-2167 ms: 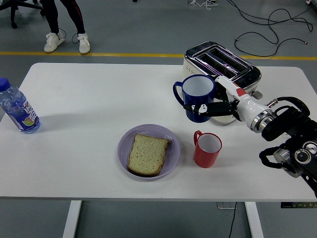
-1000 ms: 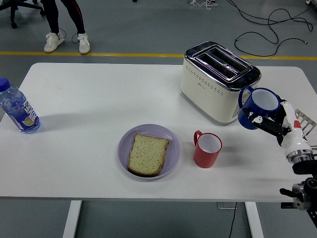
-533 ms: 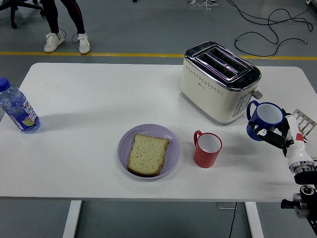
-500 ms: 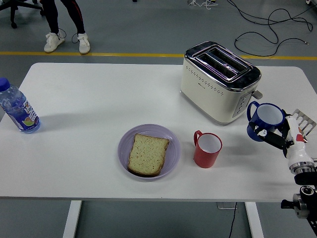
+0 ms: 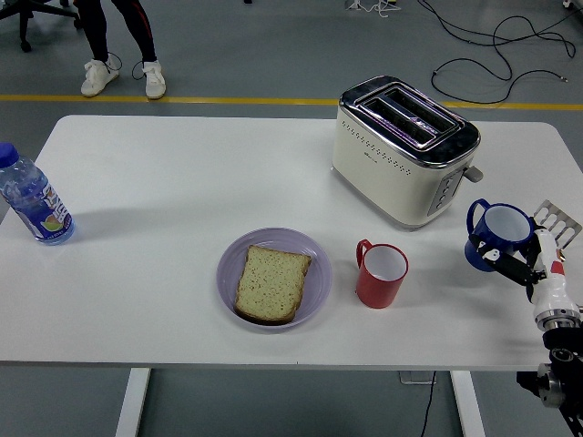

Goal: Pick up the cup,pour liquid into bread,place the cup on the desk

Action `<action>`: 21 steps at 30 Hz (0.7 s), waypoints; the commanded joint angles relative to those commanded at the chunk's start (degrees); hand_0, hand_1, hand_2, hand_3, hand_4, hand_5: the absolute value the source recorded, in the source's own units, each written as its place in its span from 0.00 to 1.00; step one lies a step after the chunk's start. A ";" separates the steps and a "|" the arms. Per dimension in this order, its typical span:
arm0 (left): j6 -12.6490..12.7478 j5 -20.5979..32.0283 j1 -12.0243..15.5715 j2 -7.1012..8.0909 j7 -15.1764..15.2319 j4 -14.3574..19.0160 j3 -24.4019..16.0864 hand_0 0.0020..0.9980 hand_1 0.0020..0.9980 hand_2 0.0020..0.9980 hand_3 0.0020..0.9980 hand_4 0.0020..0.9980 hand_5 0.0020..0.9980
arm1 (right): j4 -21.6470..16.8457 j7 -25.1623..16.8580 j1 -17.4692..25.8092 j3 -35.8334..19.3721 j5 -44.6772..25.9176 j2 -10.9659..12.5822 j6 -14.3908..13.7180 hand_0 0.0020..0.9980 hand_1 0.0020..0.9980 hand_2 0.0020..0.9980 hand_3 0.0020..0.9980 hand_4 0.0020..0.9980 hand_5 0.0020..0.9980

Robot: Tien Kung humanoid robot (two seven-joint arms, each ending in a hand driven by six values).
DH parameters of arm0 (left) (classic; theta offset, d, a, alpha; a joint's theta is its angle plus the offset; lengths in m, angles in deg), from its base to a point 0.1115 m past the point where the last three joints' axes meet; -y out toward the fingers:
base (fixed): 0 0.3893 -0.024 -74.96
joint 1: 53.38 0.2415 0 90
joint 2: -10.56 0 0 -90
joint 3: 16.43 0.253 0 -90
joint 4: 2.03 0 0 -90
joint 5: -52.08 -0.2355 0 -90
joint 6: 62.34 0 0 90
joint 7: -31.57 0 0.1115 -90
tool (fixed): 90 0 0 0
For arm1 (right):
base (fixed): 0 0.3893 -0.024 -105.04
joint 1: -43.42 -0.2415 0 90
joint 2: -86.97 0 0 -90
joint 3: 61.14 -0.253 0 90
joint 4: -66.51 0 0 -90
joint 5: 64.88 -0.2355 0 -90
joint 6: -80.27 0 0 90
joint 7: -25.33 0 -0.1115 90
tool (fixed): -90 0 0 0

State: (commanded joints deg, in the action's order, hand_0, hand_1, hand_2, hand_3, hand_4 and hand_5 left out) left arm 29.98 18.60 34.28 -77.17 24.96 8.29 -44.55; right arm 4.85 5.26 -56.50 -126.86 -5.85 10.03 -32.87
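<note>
You've got the water bottle (image 5: 32,201) at the table's (image 5: 164,182) left edge, bread slice (image 5: 271,281) on the purple plate (image 5: 314,258), red mug (image 5: 381,274), toaster (image 5: 404,148), then your right hand (image 5: 530,259) gripping the blue cup (image 5: 498,236) near the right edge.

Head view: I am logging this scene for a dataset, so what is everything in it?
Table: one, white.
Toaster: one, cream and chrome, far right.
Blue cup: one, right edge, held.
Red cup: one, near the toaster.
Plate: one, lilac, centre.
Bread: one slice, on the plate.
Bottle: one, blue, left edge.
Metal rack: one, right edge.
Person's legs: two, top left.
Right hand: fingers around the blue cup.
</note>
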 joint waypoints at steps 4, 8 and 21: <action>-0.01 -0.31 0.00 0.01 -0.08 0.00 -0.09 0.67 0.71 0.74 0.66 0.41 0.95 | 1.16 -1.40 0.15 0.19 -0.85 -0.64 -0.65 0.50 0.45 0.54 0.56 0.60 0.09; -0.01 -0.17 0.11 0.03 -0.07 0.00 0.05 0.67 0.71 0.74 0.65 0.41 0.95 | 1.81 -2.71 1.12 0.07 -1.11 -1.30 -1.41 0.51 0.45 0.53 0.55 0.59 0.10; -0.06 -0.69 0.03 -0.09 -0.24 0.00 -0.89 0.67 0.71 0.74 0.65 0.41 0.95 | 1.35 -3.29 3.57 0.20 -0.62 -2.71 -1.59 0.51 0.45 0.53 0.55 0.59 0.11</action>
State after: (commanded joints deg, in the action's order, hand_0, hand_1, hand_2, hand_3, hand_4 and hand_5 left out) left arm 29.92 17.91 34.31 -77.26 24.72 8.29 -45.44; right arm 6.19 1.96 -52.93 -126.66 -6.47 7.31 -34.46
